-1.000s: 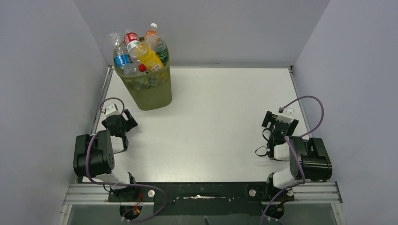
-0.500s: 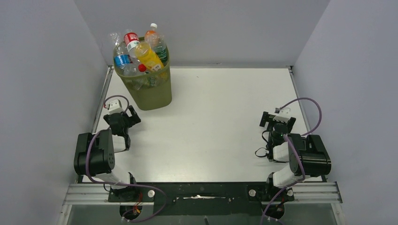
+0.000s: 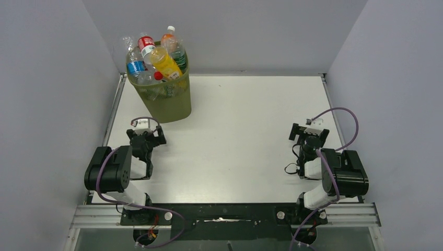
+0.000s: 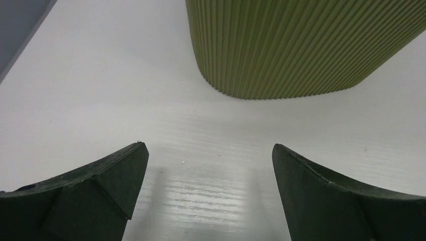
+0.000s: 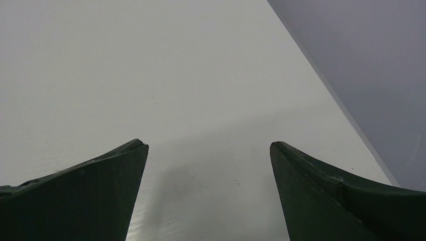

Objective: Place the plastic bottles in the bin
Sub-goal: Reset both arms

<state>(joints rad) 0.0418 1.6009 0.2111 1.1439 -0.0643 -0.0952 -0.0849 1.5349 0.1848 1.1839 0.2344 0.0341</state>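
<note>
Moved since half a second ago: left gripper [image 3: 147, 137], swung from beside the left edge of the table [image 3: 240, 120] in toward its middle. Unchanged over the same interval: right gripper [image 3: 310, 135].

1. bin [image 3: 168, 107]: one. Olive green, ribbed wall, upright in the far left corner, heaped above its rim.

2. plastic bottles: seven countable at the top of the bin, all in it or resting on the heap. Those lower down show only as clear plastic through the wall and cannot be counted.
- clear bottle [image 3: 125, 44]: one, at the far left of the rim.
- red-label bottle [image 3: 147, 43]: one, just beside the clear one.
- orange bottle [image 3: 168, 37]: one, white cap, standing highest at the far side.
- yellow bottle [image 3: 165, 63]: one, lying tilted across the top of the heap.
- blue-label bottle [image 3: 136, 67]: one, on the left side.
- green-label bottle [image 3: 179, 58]: one, on the right side, partly behind the yellow one.
- red cap [image 3: 158, 76]: one, its bottle mostly buried.

3. left gripper: on the left side, about midway between the near and far edges, just in front of the bin. Two fingers [image 4: 95, 193] spread wide, low over bare table. The bin's base stands ahead of the tips, not touching them.

4. right gripper: close to the right edge, well apart from the bin. Two fingers [image 5: 85, 196] spread wide over bare table.

5. purple cables [image 3: 342, 111]: two, one looped at each wrist.

6. grey walls [image 3: 52, 78]: three, along the left, far and right edges.
</note>
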